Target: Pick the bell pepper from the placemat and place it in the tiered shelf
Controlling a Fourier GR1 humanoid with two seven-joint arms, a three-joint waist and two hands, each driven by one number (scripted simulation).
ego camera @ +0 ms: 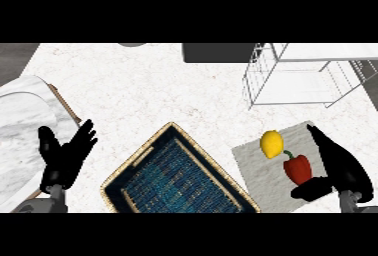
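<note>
the left robot hand [66, 155] rests open at the lower left of the head view, fingers spread and pointing up, thumb apart on its left side. a short piece of the grey left forearm [53, 196] shows beneath it. the right robot hand [341, 170] stands at the lower right, fingers straight and together, slanting up and to the left, thumb stretched out low toward the left. the right forearm [353, 201] barely shows below it.
</note>
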